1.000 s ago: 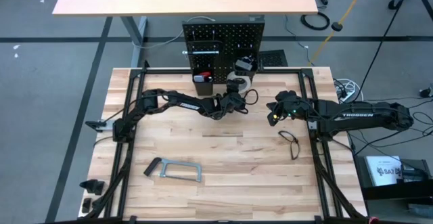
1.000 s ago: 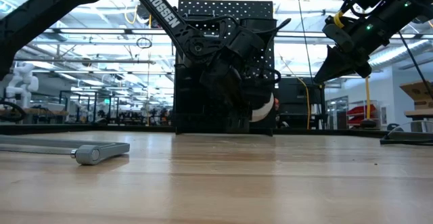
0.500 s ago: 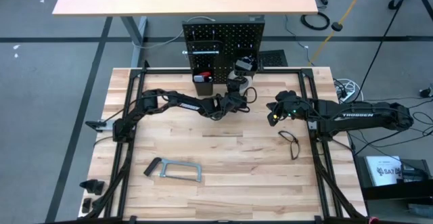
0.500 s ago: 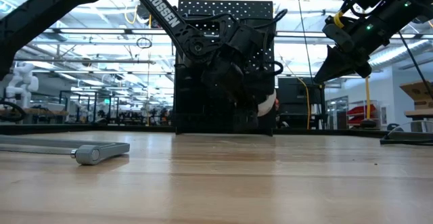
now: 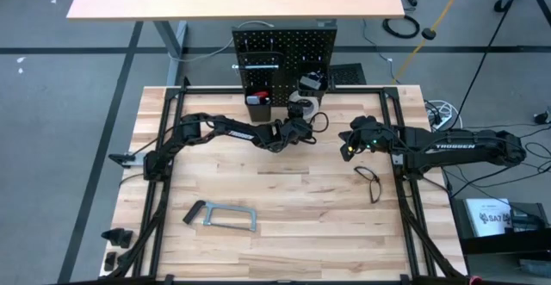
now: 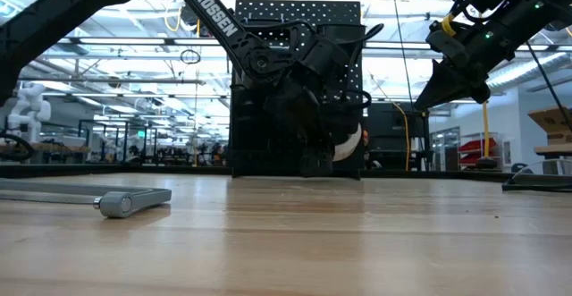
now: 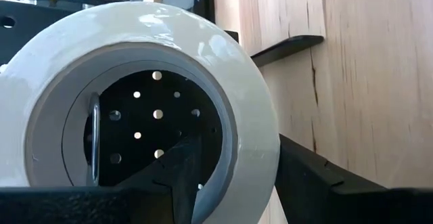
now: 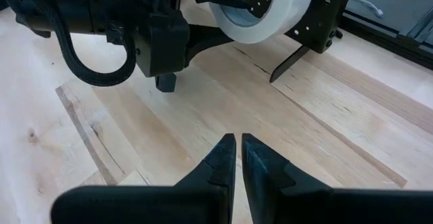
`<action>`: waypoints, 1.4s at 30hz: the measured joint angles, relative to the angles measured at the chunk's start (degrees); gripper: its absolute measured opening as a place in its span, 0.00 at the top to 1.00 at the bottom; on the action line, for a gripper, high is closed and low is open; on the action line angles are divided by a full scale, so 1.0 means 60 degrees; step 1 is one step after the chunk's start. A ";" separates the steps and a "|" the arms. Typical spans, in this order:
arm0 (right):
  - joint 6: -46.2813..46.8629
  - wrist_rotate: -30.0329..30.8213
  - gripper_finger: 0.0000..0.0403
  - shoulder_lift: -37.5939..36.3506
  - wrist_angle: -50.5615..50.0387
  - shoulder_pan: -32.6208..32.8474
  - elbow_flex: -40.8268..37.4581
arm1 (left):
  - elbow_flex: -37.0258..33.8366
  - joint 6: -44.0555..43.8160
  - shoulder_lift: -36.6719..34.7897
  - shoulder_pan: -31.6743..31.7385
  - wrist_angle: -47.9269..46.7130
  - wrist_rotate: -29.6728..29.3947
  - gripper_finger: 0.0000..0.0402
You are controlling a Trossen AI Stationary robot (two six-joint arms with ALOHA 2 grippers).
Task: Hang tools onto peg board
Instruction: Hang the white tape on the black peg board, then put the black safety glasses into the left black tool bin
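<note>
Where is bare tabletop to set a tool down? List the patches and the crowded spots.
Free: the middle boards between the hacksaw and the pliers. Crowded: in front of the peg board, where the left gripper holds the tape roll and the right gripper waits, shut.

My left gripper (image 6: 335, 139) is hiding most of the white tape roll (image 6: 350, 142) and peg board (image 6: 259, 28) behind it.

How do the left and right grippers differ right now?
The left gripper holds the white tape roll, one finger through its hole, up against the peg board; the right gripper is shut and holds nothing. The left is at the board's foot; the right hangs apart, above bare table. Both are dark two-finger grippers.
</note>
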 joint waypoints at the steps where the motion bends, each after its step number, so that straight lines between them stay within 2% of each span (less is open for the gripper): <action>1: 0.0000 -0.0007 0.95 0.0000 0.0001 -0.0002 0.0000 | 0.0000 0.0000 0.0000 0.0000 0.0001 -0.0007 0.57; 7: -0.0018 -0.0007 0.95 0.0004 0.0000 0.0000 0.0000 | 0.0000 0.0004 0.0000 -0.0010 -0.0018 -0.0078 0.54; 16: -0.0132 -0.0196 0.95 0.0004 0.0000 -0.0001 0.0000 | 0.0000 -0.0004 0.0000 -0.0007 0.0023 -0.0116 0.35; 20: -0.0168 -0.0222 0.95 0.0007 0.0000 0.0000 0.0000 | 0.0004 0.0000 0.0000 -0.0054 0.0083 -0.0199 0.30; 33: -0.0171 -0.0222 0.95 0.0007 0.0000 0.0000 0.0000 | 0.0004 0.0004 0.0000 -0.0201 0.0076 -0.0247 0.29; 42: -0.0175 -0.0222 0.95 0.0007 0.0000 0.0000 0.0000 | 0.0004 0.0019 0.0000 -0.0668 0.0080 -0.1106 0.29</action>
